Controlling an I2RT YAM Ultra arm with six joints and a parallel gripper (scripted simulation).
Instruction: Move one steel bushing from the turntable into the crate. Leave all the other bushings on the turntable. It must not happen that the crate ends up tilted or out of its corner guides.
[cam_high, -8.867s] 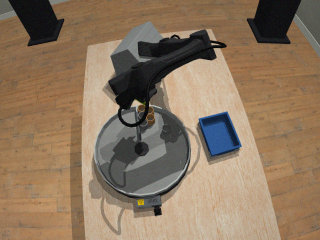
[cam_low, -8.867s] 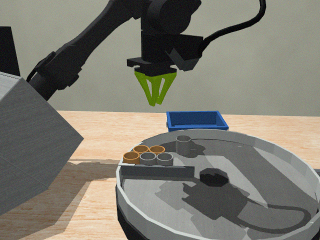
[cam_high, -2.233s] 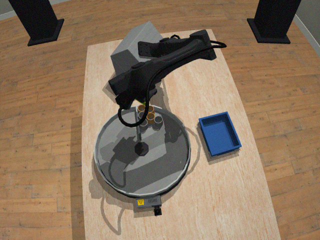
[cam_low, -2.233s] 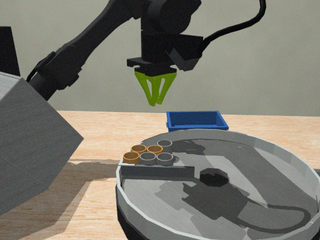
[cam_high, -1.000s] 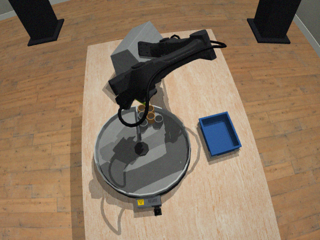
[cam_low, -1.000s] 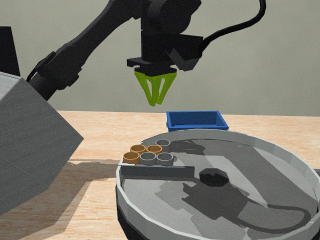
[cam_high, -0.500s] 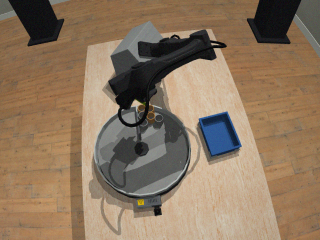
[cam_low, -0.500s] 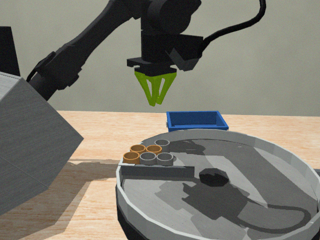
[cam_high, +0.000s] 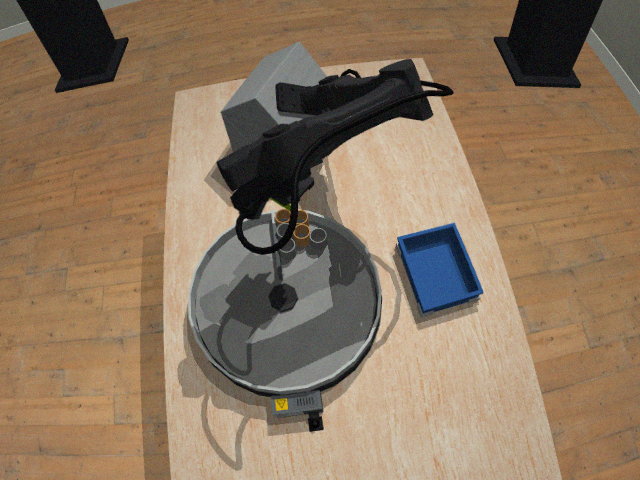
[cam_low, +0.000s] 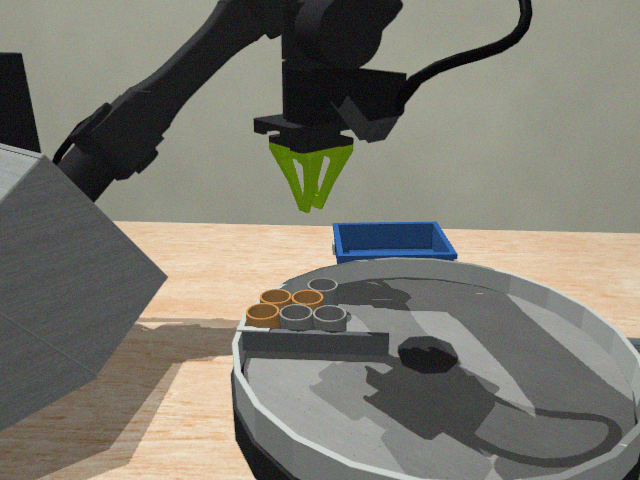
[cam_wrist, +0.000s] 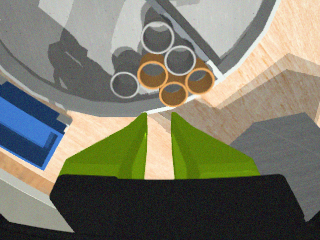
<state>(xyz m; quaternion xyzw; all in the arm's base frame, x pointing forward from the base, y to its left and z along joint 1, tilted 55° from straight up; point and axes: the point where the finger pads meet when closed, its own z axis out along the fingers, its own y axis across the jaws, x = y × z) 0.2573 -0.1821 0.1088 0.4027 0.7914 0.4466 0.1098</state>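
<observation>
Wrist view, left to right: the blue crate (cam_high: 426, 230) (cam_low: 385, 256) (cam_wrist: 54, 151) sits at the left edge of the frame, looking tilted. Near centre, the outermost steel bushing (cam_high: 316, 251) (cam_low: 332, 295) (cam_wrist: 111, 85) stands upright on the turntable (cam_high: 379, 294) (cam_low: 238, 361) (cam_wrist: 90, 107), a plain grey, open-topped tube. I'd judge it the easiest pick: only the orange-brown bushing (cam_high: 302, 241) (cam_low: 316, 304) (cam_wrist: 138, 75) crowds it. My end effector (cam_high: 281, 203) (cam_low: 312, 208) (cam_wrist: 159, 120), lower centre, holds nothing, its fingers a narrow gap apart. I should widen them, straddle the tube clear of that neighbour, and descend straight.
</observation>
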